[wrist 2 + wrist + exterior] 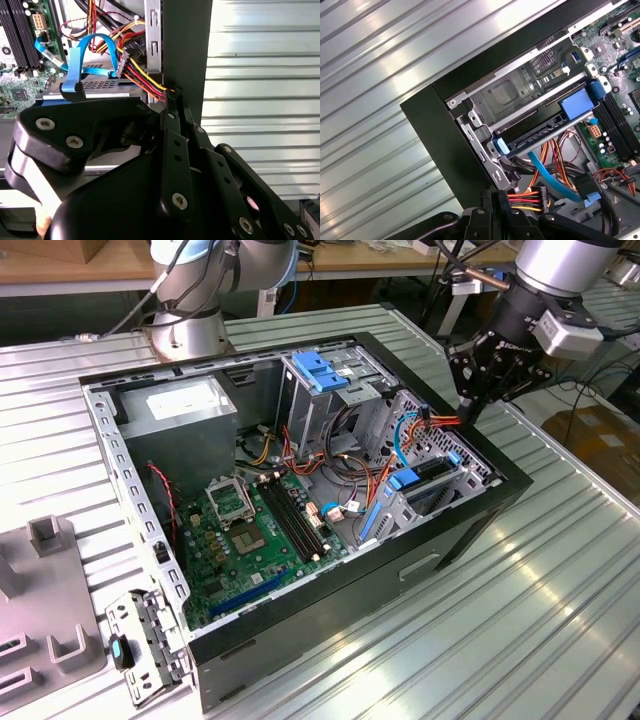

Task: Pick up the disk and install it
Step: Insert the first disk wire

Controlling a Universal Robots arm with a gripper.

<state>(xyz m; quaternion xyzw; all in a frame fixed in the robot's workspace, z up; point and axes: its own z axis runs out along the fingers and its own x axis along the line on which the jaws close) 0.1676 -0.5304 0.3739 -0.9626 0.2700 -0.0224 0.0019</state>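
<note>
The disk (547, 131) sits edge-on in the case's drive bay, blue-railed

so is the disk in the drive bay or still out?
In. The disk sits in the drive cage slot, blue rail ends at the cage front. The tool is at the power cable beside it.

case on table, gripper at its corner

the case (340, 580) lies open on the table (560, 620). the disk (432, 478) sits in the bay at the exterior view's right, the gripper (468, 412) off to its side. the board (250, 540) lies on the case floor.
</note>
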